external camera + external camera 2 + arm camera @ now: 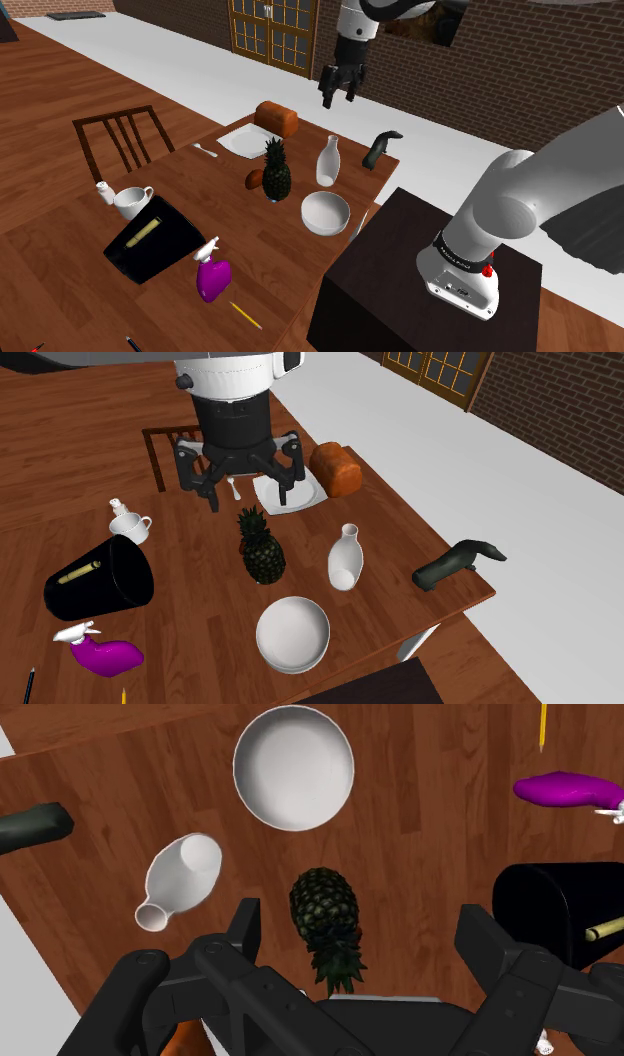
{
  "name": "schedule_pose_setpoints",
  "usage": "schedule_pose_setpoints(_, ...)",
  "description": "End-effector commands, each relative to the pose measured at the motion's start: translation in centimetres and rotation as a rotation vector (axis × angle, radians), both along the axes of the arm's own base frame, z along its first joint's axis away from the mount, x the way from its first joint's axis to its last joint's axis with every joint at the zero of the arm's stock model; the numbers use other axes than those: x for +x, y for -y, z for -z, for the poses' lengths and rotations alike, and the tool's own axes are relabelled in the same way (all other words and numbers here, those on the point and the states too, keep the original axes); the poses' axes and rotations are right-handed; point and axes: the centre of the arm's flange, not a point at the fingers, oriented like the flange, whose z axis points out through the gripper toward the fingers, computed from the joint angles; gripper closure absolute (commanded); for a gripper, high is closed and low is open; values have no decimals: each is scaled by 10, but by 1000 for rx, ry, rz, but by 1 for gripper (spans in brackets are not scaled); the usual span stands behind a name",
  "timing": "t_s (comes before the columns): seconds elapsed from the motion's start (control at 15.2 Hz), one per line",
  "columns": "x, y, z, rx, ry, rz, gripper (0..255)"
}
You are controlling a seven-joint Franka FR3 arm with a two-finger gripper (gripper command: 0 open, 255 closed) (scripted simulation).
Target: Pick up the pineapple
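Since the pineapple (276, 172) stands upright on the tabletop (290, 250) just beside the vase (328, 162), I hold the tool (337, 92) high above it, fingers spread wide to straddle it, I judge.

worktop (285, 262) is carrying | pineapple (276, 172): 1 | white bowl (325, 213): 1 | white vase (328, 162): 1 | bread loaf (276, 118): 1 | white plate (245, 142): 1 | white mug (132, 201): 1 | purple spray bottle (212, 275): 1 | black bin (160, 240): 1
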Motion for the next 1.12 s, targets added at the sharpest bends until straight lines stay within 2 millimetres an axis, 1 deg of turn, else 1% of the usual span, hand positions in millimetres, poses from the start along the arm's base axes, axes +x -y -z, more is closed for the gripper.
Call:
schedule_pose_setpoints(0.0, 22, 0, 18, -2, -5, 4, 0)
schedule_pose_setpoints(1.06, 177, 0, 169, -21, -58, 32, 0)
